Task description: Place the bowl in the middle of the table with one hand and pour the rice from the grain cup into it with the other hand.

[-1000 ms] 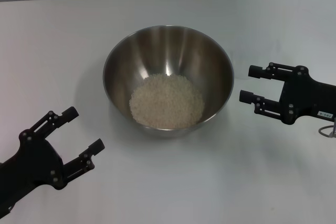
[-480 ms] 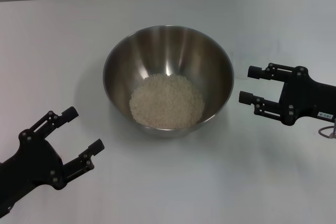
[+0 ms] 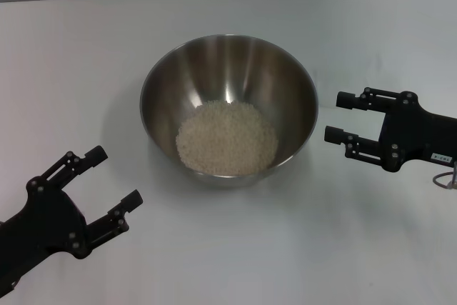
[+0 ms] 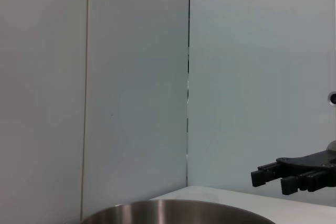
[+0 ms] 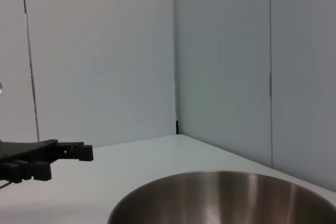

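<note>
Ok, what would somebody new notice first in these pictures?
The big shiny bowl in the middle of the white table, with a pale heap of rice in its bottom. Then the two black claws flanking it, both open and empty: the left claw near its front left, the right claw beside its right rim.

We find the steel bowl [image 3: 228, 108] blocking mid-frame, with bare table [image 3: 235, 255] open along the top, bottom, and both sides for passage.
</note>
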Robot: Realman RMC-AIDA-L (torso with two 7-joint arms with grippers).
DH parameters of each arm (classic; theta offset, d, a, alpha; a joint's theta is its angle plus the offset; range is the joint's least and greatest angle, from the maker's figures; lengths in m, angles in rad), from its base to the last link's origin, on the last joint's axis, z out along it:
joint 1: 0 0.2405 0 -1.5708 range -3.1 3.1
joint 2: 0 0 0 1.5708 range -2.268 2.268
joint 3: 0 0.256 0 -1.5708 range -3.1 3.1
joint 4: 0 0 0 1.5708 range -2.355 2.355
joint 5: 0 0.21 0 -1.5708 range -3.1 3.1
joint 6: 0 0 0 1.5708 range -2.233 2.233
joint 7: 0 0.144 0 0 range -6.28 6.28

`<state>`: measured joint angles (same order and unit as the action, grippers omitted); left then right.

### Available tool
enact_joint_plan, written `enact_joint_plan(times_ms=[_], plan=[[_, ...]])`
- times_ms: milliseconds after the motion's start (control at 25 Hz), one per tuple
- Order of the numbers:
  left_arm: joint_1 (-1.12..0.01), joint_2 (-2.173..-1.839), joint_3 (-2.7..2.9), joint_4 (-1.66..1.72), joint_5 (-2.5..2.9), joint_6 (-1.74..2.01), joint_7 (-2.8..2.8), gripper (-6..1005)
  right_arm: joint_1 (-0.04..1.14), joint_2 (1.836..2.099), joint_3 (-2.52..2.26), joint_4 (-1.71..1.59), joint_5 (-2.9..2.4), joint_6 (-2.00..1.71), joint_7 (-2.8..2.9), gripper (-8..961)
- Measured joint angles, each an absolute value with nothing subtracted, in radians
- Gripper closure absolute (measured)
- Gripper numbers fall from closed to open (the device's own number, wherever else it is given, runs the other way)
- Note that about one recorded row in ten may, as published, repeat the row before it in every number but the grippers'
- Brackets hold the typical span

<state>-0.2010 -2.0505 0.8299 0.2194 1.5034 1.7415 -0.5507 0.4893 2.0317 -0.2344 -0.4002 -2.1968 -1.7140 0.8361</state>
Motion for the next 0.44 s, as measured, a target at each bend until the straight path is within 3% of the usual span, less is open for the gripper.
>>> enact_joint_plan(times_ms=[440], plan=[[-0.201,-2.052,0.833,0.219,1.505,1.739,-0.551,180,0.489,2.031,-0.235,-0.4,-2.197,-1.713,0.836,351]])
